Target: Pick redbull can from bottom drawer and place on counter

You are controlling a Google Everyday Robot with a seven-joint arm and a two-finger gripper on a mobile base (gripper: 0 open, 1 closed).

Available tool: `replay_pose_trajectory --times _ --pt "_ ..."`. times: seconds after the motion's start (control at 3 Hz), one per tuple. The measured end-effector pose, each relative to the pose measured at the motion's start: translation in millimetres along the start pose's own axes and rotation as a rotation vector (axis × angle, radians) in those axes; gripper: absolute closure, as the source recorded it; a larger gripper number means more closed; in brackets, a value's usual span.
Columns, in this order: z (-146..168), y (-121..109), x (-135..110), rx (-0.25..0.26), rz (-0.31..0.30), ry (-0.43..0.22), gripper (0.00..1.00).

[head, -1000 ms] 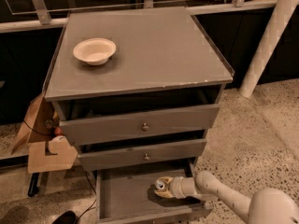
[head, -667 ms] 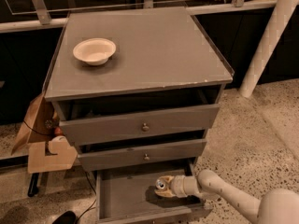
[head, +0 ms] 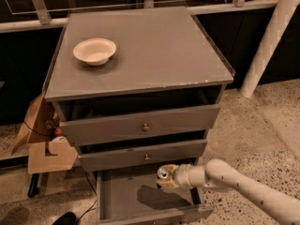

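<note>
The bottom drawer (head: 119, 193) is pulled open below the two upper drawers. My gripper (head: 166, 178) reaches into it from the right on a white arm. It is shut on the redbull can (head: 163, 173), whose shiny silver top faces up; the can's body is mostly hidden by the fingers. The can is held above the drawer floor and casts a dark shadow (head: 154, 197) below it. The counter (head: 154, 50) is the flat grey-brown top of the cabinet, above the drawers.
A white bowl (head: 94, 50) sits at the counter's back left. The two upper drawers (head: 146, 126) stand slightly open and overhang the bottom one. Cardboard pieces (head: 47, 149) lean at the cabinet's left. A white post (head: 272, 36) stands at the right.
My gripper with the can has risen clearly over the bottom drawer. The shadow under it has grown more distinct.
</note>
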State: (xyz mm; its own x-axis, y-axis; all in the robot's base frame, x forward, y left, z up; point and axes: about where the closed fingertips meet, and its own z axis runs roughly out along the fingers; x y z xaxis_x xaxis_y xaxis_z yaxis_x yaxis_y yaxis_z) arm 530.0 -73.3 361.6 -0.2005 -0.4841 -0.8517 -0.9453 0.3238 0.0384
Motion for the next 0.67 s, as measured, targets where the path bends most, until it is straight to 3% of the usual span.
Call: replay_pose_trajectory --times 0.33,0.67 --pt "-27.3 -8.3 -40.0 0.019 -0.059 0.025 1.0" --pt "-27.7 -9.0 -40.7 0.02 -0.061 0.026 1.0"
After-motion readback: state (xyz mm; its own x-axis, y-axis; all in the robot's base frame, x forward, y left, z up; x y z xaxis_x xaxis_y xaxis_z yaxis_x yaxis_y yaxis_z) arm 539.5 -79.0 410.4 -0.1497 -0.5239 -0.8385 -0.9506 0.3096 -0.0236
